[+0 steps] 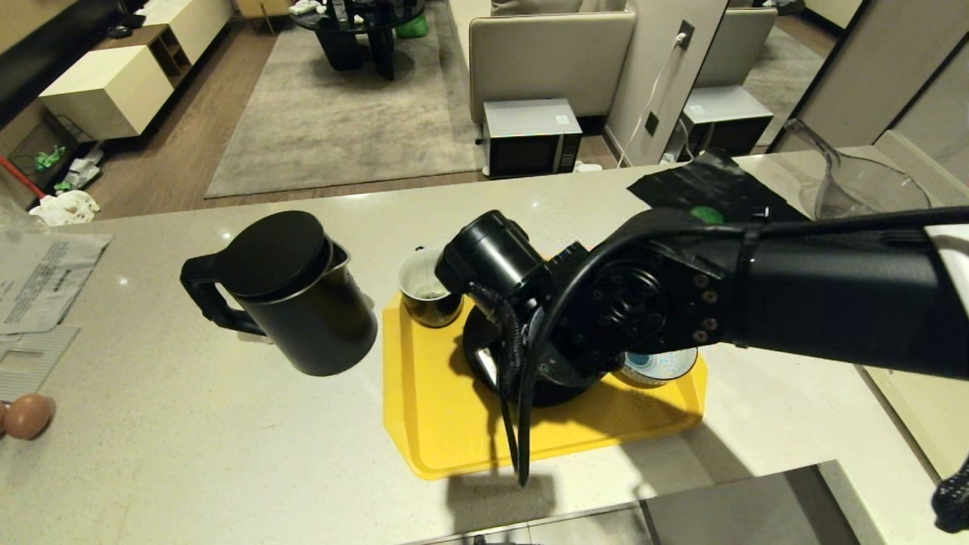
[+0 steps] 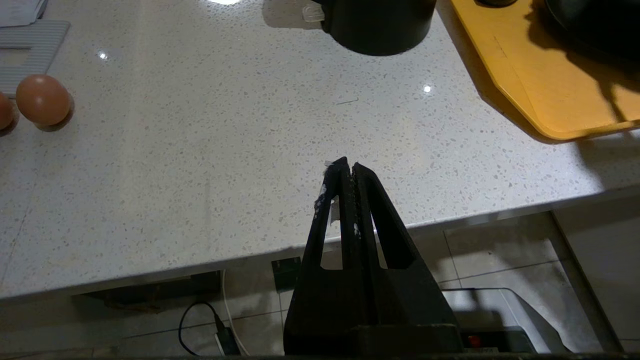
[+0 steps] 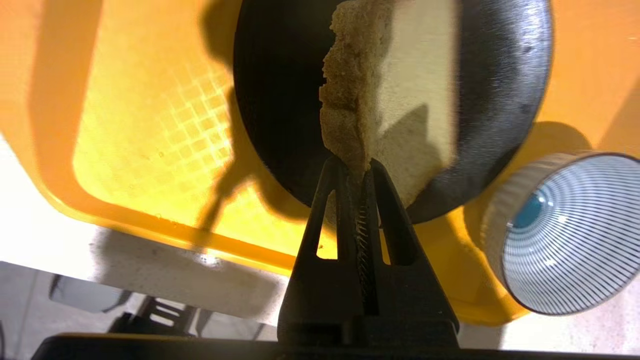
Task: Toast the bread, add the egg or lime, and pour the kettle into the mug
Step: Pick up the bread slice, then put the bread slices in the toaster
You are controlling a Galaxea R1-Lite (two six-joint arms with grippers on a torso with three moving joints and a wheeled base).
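My right gripper (image 3: 354, 167) is shut on the lower edge of the bread (image 3: 350, 90), a pale slice with a tan crust that hangs edge-on just above a round black plate (image 3: 500, 100) on the yellow tray (image 3: 145, 135). In the head view the right arm hides both gripper and slice. The black kettle (image 1: 295, 291) stands left of the tray, the mug (image 1: 428, 288) on the tray's far left corner. The lime (image 1: 708, 214) peeks out behind the arm on a black sheet. The eggs are at the counter's far left. My left gripper (image 2: 348, 165) is shut and empty over the counter's near edge.
A blue-and-white striped bowl (image 3: 565, 235) sits on the tray right of the plate. Two plain brown eggs (image 2: 42, 99) lie at the counter's far left, near some papers (image 1: 38, 272). A clear glass jug (image 1: 855, 182) stands at the back right.
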